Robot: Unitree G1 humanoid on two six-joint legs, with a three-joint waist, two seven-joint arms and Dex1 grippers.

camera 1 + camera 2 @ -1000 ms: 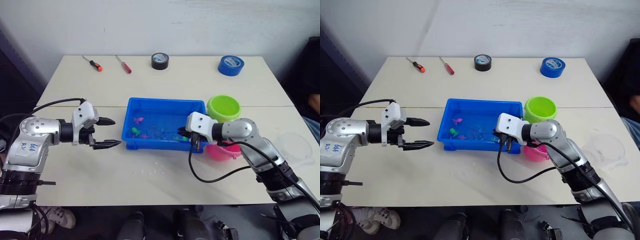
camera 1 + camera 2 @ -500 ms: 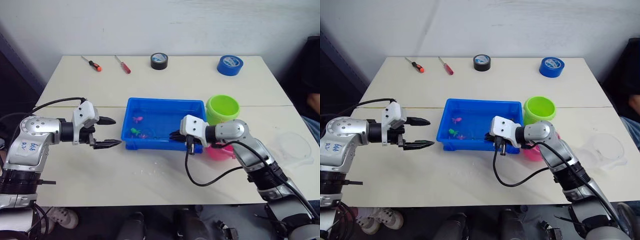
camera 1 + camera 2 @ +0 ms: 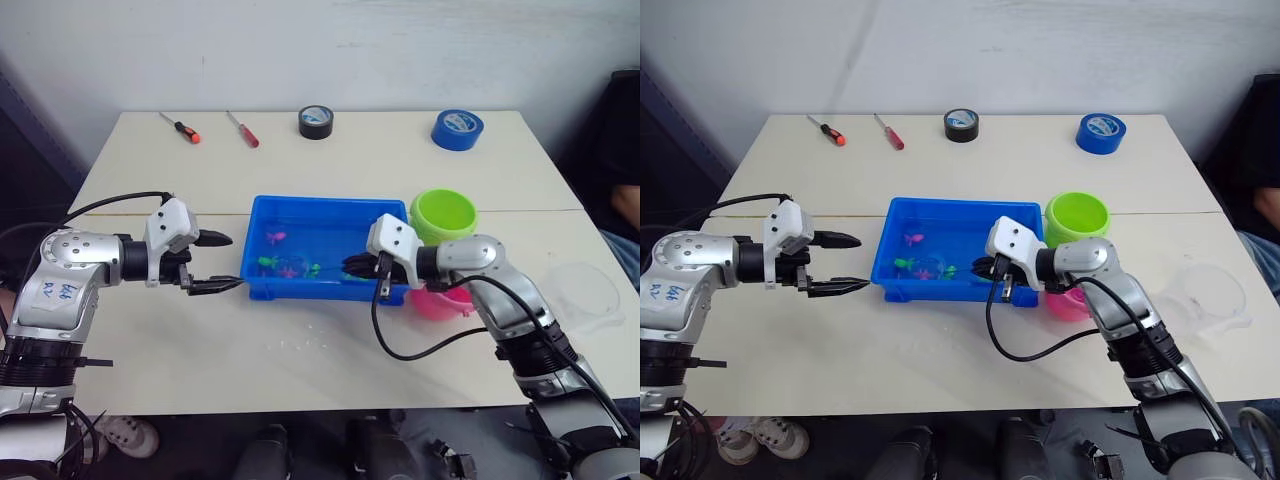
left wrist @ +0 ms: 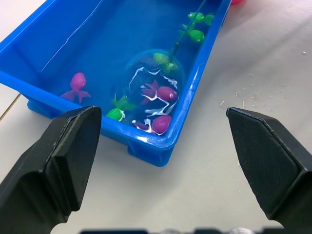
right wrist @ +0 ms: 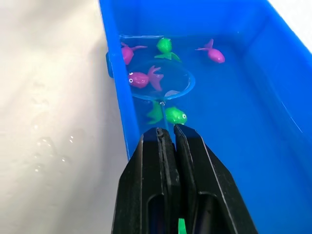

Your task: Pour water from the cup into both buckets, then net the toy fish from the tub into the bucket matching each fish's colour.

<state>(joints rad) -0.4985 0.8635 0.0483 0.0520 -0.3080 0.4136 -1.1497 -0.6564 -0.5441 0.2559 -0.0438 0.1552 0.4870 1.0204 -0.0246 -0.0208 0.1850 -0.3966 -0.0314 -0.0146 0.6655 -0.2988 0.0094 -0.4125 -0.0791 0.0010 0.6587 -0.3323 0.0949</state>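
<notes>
Right wrist view: round net (image 5: 161, 80) around glossy pink fish (image 5: 142, 78).

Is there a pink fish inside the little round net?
Yes, in the right wrist view a pink fish lies within the ring of the net, which is dipped in the blue tub.

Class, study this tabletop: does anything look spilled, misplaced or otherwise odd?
Yes. Water droplets are spattered on the table in front of the blue tub, on the robot's side, so some water has spilled there. The tub, the green bucket and the pink bucket all stand upright.
</notes>
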